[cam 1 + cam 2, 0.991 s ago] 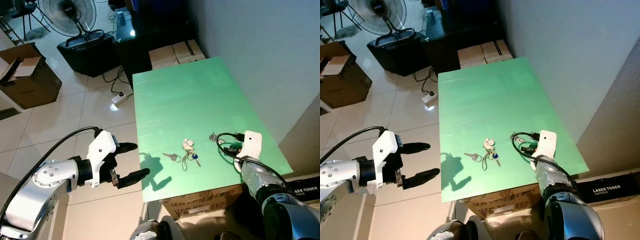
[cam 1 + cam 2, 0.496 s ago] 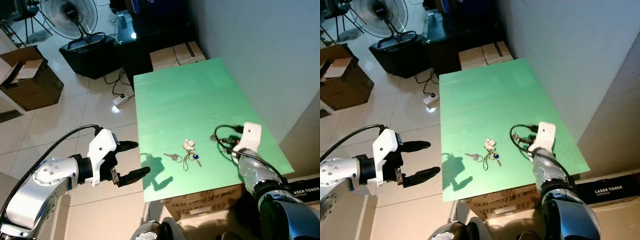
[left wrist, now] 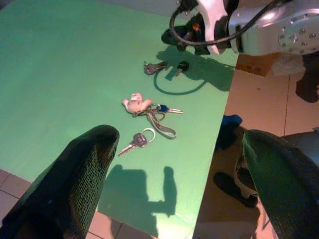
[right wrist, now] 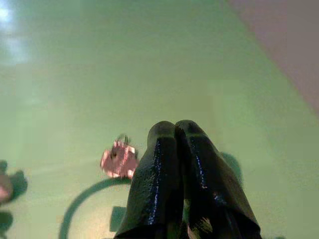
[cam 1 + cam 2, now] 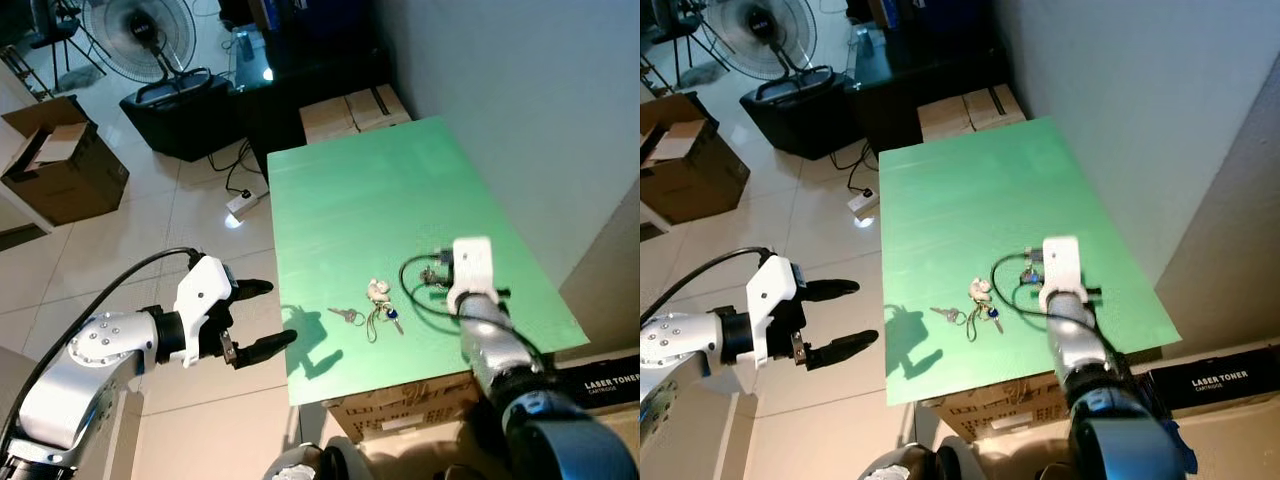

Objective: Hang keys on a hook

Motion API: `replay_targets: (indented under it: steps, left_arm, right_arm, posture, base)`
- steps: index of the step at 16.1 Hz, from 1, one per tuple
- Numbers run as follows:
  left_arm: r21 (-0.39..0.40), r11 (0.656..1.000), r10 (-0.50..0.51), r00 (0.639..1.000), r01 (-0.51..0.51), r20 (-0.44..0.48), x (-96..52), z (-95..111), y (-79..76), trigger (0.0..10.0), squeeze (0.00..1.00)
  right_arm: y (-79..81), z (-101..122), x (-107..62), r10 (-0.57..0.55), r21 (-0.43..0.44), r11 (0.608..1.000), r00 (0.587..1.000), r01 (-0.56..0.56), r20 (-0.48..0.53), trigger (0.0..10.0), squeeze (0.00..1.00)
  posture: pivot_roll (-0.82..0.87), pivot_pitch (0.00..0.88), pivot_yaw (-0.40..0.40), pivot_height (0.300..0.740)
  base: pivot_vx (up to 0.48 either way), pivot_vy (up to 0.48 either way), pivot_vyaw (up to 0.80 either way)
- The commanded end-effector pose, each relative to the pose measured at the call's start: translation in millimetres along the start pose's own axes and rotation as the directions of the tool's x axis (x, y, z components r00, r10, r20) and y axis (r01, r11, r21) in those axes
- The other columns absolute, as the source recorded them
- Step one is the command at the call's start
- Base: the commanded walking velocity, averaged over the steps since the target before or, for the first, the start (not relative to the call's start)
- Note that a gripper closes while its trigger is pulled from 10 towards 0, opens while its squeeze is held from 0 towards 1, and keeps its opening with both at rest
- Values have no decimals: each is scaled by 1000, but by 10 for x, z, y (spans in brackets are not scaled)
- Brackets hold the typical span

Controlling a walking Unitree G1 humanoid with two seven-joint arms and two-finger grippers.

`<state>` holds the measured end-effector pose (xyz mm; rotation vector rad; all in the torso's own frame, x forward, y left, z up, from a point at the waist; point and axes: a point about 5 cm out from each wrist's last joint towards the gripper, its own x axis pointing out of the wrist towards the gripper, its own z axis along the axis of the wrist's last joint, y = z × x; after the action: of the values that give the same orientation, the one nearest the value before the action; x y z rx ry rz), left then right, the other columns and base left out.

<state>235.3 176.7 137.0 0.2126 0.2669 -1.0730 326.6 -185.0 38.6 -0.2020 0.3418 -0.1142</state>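
Note:
A bunch of keys (image 5: 379, 303) with a white charm lies on the green table (image 5: 370, 190) near its front edge. A single key (image 5: 345, 315) rests just to its left. A second small set of keys (image 3: 154, 66) lies further right, close to my right gripper (image 5: 436, 276). That gripper hovers low over the table with its fingers (image 4: 174, 174) pressed shut and nothing seen between them. A blurred pinkish thing (image 4: 118, 159) lies just left of its fingers. My left gripper (image 5: 268, 315) is open, off the table's left edge, above the floor.
A grey wall runs along the table's right side. Cardboard boxes (image 5: 355, 105) sit behind the table, and another cardboard box (image 5: 60, 160) stands on the tiled floor at left. A fan (image 5: 140, 25), a black case (image 5: 185, 105) and a power strip (image 5: 242, 200) are beyond.
My right arm has risen a little and shifted slightly left over the table. The left gripper has stayed open in about the same place.

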Motion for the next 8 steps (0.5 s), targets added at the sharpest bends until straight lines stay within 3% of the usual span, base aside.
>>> replay_targets:
  steps: [1, 2, 3, 8]
  left_arm:
    - [12, 1000, 0, 1000, 0, -17, -12, -8, 26, 10000, 0]
    - [14, 1000, -2, 1000, 2, -17, -2, -13, 28, 10000, 0]
    - [16, 1000, -5, 1000, 5, -17, 9, -17, 31, 10000, 0]
    - [29, 999, -16, 1000, 16, -16, 28, 5, 47, 10000, 0]
  right_arm:
    - [74, -14, -7, 9, 23, 1000, 1000, -8, -20, 0, 0]
    - [94, -62, -19, 21, 20, 1000, 999, -20, -47, 8588, 0]
    - [108, -98, -31, 28, 33, 999, 998, -26, -65, 10000, 1000]
    - [181, -217, -77, 50, 82, 996, 990, -40, -130, 10000, 1000]
  posture:
    - [50, 92, 252, 740]
    - [50, 93, 253, 740]
    - [50, 91, 254, 740]
    - [50, 89, 256, 740]
  base:
    - [0, 0, 0]
    - [0, 0, 0]
    - [0, 0, 0]
    - [0, 0, 0]
